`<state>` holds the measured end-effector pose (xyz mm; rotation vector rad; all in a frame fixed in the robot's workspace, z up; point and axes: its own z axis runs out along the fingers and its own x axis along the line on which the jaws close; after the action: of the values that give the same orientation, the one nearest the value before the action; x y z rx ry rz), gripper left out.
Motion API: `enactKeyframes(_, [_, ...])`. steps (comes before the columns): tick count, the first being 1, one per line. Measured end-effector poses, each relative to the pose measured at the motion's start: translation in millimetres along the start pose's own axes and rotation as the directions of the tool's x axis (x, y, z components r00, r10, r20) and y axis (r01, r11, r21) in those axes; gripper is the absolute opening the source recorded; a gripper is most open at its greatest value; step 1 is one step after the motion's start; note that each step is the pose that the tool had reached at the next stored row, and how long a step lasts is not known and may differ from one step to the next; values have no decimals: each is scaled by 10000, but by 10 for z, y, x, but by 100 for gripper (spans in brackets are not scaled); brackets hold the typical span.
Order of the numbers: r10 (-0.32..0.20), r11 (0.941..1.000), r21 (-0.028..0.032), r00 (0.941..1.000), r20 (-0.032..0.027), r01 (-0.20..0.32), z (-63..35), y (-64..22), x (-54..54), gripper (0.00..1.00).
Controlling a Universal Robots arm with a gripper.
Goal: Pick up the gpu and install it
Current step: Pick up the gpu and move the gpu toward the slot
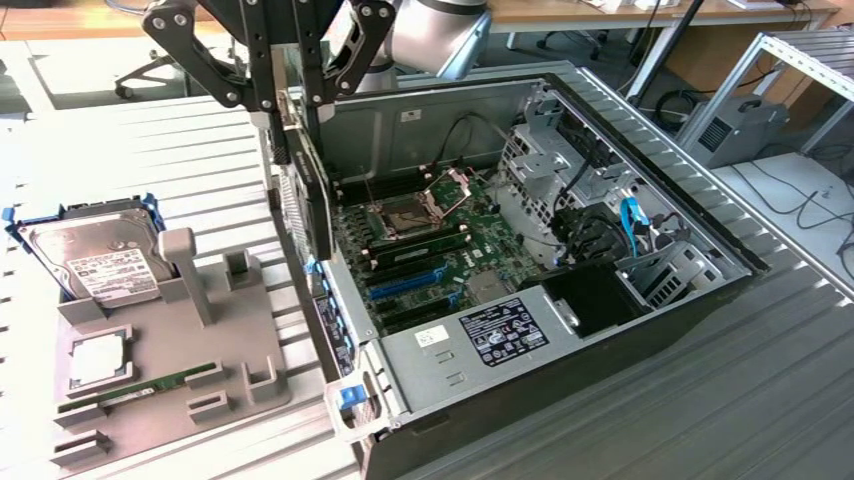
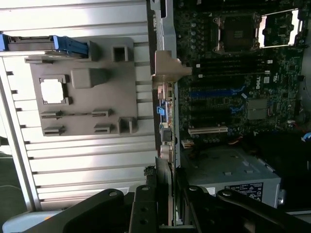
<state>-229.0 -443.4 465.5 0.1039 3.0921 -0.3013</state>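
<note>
The end effector (image 1: 291, 100) is clamped on the gpu (image 1: 310, 200), one finger on each flat face. The card hangs straight down from it, edge-on and upright. In the wrist view the gpu (image 2: 164, 174) runs away from the end effector (image 2: 165, 190) as a thin line.

Directly below the end effector, the card's lower edge is level with the near side wall of the open computer case (image 1: 667, 200), right at that wall's rim; whether they touch cannot be told. On the case side of the end effector lies the motherboard (image 1: 441, 240), with its blue slots (image 1: 407, 283) just inside the wall and open room above them. Past these, farther from the end effector, the drive cage (image 1: 561, 170) and cables crowd the far wall.

On the other side of the end effector, the grey holder (image 1: 174, 370) sits on the ribbed table (image 1: 160, 150), well apart from the card, with the hard drive (image 1: 100, 265) at its far end.
</note>
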Motion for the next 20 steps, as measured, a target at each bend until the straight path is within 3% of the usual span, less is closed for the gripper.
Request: enactKeyframes(20, [-13, 9990, 438, 10000, 30, 11, 9, 8, -97, 26])
